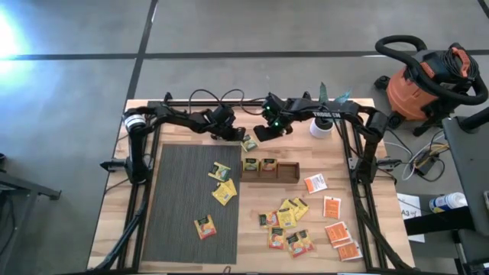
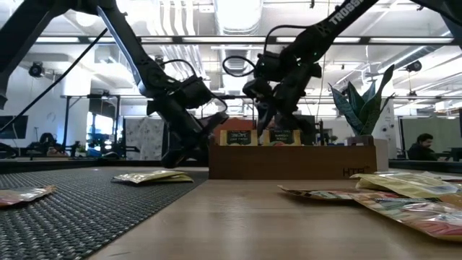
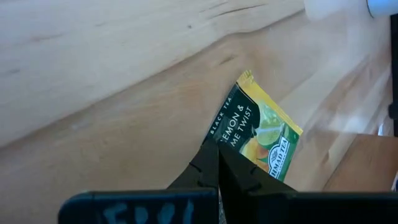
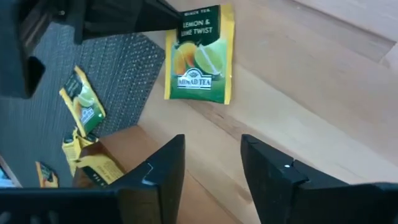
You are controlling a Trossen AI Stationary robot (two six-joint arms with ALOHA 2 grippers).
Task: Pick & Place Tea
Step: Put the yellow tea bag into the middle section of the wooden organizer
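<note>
Behind the brown wooden tray [image 1: 267, 169], the left gripper [image 3: 216, 163] pinches 1 corner of a yellow-green lemon tea sachet [image 4: 199, 55] — its long axis points away from the right gripper [image 4: 211, 163], fingers parted, empty.

Open-plan office (exposed ceiling ducts [image 2: 238, 14]).

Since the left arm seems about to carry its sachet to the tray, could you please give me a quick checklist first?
1. Left gripper shut on the lemon and lime sachet: ok.
2. Right gripper open, holding nothing: ok.
3. Right gripper clear of the sachet: ok, apart.
4. Wooden tray has a free compartment: ok, the right one.
5. Sachet lifted off the table: cannot tell.
</note>
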